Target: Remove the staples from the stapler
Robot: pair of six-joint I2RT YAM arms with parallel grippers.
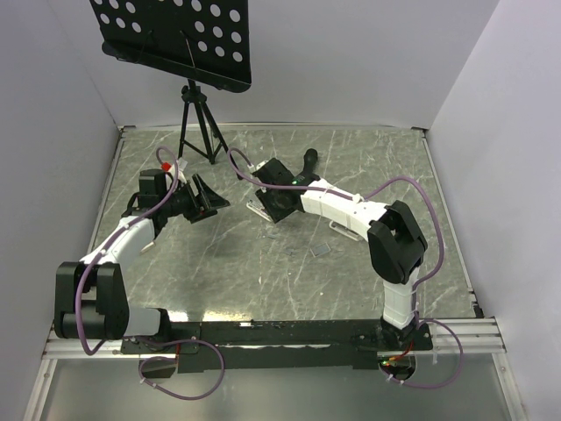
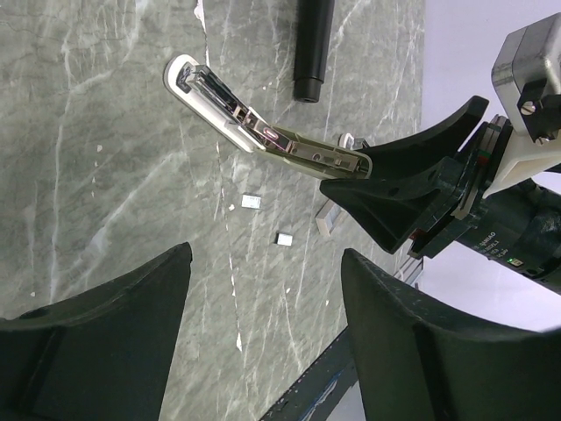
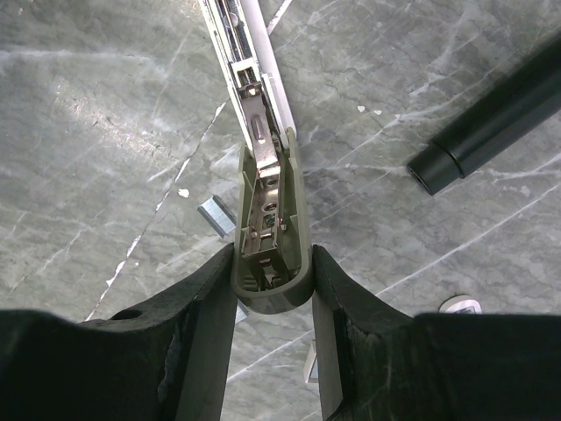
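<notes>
So, your right gripper is clenched on the rear end of the stapler, one finger on each side. The stapler sits around the middle of the tabletop, a bit toward the far edge, with its metal staple channel exposed. Your left gripper has its jaws spread wide with nothing between them, and it hovers just left of the stapler without touching it. A few small staple pieces lie loose on the tabletop nearby, on the near-edge side. A black cylinder lies beyond the stapler, toward the far edge.
</notes>
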